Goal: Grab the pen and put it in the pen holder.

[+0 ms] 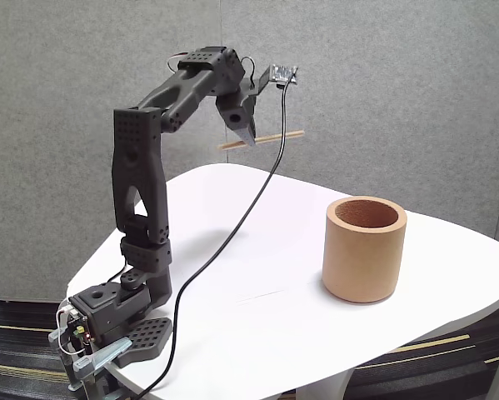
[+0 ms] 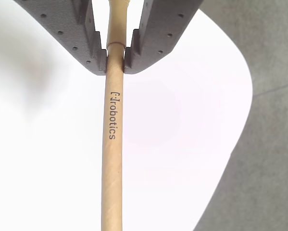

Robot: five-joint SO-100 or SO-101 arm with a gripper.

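Observation:
High above the white table, my black gripper is shut on the pen, a thin tan stick held nearly level and sticking out to both sides. In the wrist view the two dark fingers pinch the pen partway along its length at my gripper, and the stick carries the small print "robotics". The pen holder, a thick-walled tan cup with a darker inside, stands upright on the right part of the table, well below and to the right of the gripper.
A black cable hangs from the wrist down across the white table to its front edge. The arm's base is clamped at the table's left corner. Grey wall panels stand behind; the table's curved edge and grey floor lie at right.

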